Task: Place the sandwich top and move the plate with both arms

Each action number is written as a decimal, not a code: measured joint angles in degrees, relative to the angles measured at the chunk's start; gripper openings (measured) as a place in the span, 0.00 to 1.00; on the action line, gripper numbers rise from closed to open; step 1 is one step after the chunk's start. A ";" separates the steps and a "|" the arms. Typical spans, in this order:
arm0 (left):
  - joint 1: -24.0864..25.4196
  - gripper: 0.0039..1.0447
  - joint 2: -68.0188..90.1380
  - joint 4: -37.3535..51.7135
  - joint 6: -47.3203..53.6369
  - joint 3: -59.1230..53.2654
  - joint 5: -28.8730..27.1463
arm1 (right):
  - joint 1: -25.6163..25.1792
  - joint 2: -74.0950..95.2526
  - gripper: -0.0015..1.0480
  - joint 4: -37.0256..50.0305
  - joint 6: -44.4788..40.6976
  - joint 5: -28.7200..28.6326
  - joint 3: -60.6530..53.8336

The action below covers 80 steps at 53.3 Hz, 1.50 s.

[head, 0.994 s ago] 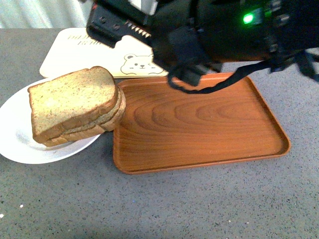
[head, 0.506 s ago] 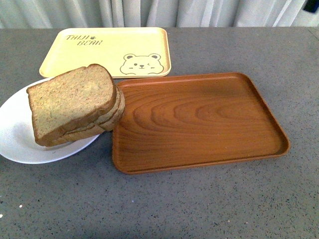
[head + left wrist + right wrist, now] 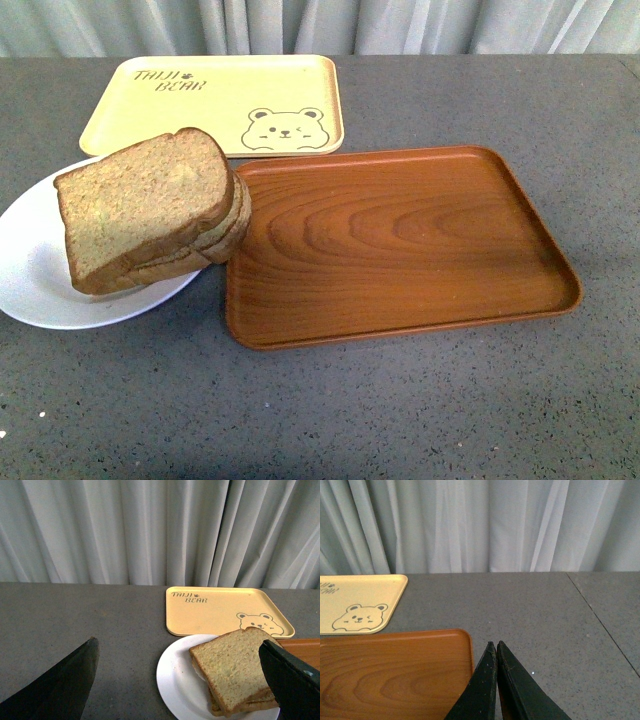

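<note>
Soft even light, sharp focus

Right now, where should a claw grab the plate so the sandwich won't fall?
Probably the bare white rim of the plate on its left or near side, coming in low from there. The sandwich overhangs the right edge, which lies close beside the brown tray, leaving little room.

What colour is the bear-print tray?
The bear-print tray is pale yellow with brown print; front view shows it best.
</note>
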 joint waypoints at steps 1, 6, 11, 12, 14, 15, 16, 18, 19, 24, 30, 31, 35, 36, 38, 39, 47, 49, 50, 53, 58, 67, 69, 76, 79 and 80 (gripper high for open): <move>-0.02 0.92 0.00 0.00 0.00 0.00 0.00 | -0.26 -0.94 0.02 -0.61 0.00 -0.15 -0.26; -0.02 0.92 0.00 0.00 0.00 0.00 0.02 | -1.33 -5.09 0.02 -3.32 0.00 -1.01 -1.33; 0.00 0.92 0.00 0.00 0.00 0.00 0.02 | -2.19 -8.90 0.02 -6.23 0.00 -1.84 -2.21; -0.02 0.92 0.00 0.00 0.00 0.00 0.02 | -2.36 -9.79 0.02 -6.97 0.00 -2.08 -2.43; -0.02 0.92 0.00 0.00 0.00 0.00 0.02 | -2.84 -11.19 0.02 -8.11 0.00 -2.73 -2.75; 0.00 0.92 0.00 0.00 0.00 0.00 0.02 | -3.78 -12.20 0.02 -8.98 0.02 -4.39 -2.97; -0.02 0.92 0.00 0.00 0.00 0.00 0.02 | -4.76 -13.22 0.02 -9.84 -0.04 -5.95 -3.17; -0.02 0.92 0.00 0.00 -0.02 0.00 0.02 | -5.95 -14.64 0.02 -10.93 -0.04 -6.86 -3.41; -0.02 0.92 0.00 0.00 0.00 0.00 0.02 | -6.47 -15.52 0.02 -11.58 -0.04 -6.93 -3.56; -0.02 0.92 0.00 0.00 0.00 0.00 0.00 | -7.50 -18.82 0.02 -14.38 -0.04 -6.93 -3.72; -0.02 0.92 0.00 0.00 0.00 0.00 0.02 | -7.56 -23.76 0.02 -18.69 -0.02 -7.13 -3.76; 0.00 0.92 0.00 0.00 0.00 0.00 0.02 | -7.56 -24.17 0.02 -19.06 -0.04 -7.15 -3.76; -0.02 0.92 0.00 0.00 0.00 0.00 0.02 | -7.58 -27.15 0.02 -21.68 -0.04 -7.15 -3.76; 0.00 0.92 0.00 0.00 0.00 0.00 0.00 | -7.58 -27.93 0.02 -22.40 -0.02 -7.15 -3.76; -0.02 0.92 0.00 0.00 0.00 0.00 0.02 | -7.58 -28.92 0.02 -23.28 -0.04 -7.15 -3.78; -0.02 0.92 0.00 0.00 0.00 0.00 0.02 | -7.58 -29.83 0.02 -23.98 -0.04 -7.15 -3.78; 0.00 0.92 0.00 0.00 0.00 0.00 0.02 | -7.58 -34.32 0.02 -28.30 -0.04 -7.15 -3.80; -0.02 0.92 0.00 0.00 0.00 0.00 0.02 | -7.58 -35.50 0.02 -29.42 -0.04 -7.15 -3.80; 0.00 0.92 0.00 0.00 0.00 0.00 0.02 | -7.58 -36.15 0.02 -30.05 -0.04 -7.15 -3.80; -0.02 0.92 0.00 0.00 0.00 0.00 0.02 | -7.58 -37.73 0.02 -31.52 -0.04 -7.15 -3.80; -0.02 0.92 0.00 0.00 -0.02 0.00 0.02 | -7.58 -40.04 0.02 -33.73 -0.04 -7.15 -3.80; 0.00 0.92 0.00 0.00 0.00 0.00 0.02 | -7.61 -43.87 0.02 -37.44 -0.04 -7.15 -3.80; -0.02 0.92 0.00 0.00 0.00 0.00 0.02 | -7.61 -44.81 0.02 -38.36 -0.02 -7.15 -3.80; 0.00 0.92 0.00 0.00 0.00 0.00 0.02 | -7.58 -47.34 0.02 -40.85 -0.04 -7.15 -3.80; -0.02 0.92 0.00 0.00 0.00 0.00 0.02 | -7.58 -48.22 0.02 -41.70 -0.04 -7.15 -3.80; -0.02 0.92 0.00 0.00 0.00 0.00 0.02 | -7.58 -48.54 0.02 -42.05 -0.04 -7.15 -3.80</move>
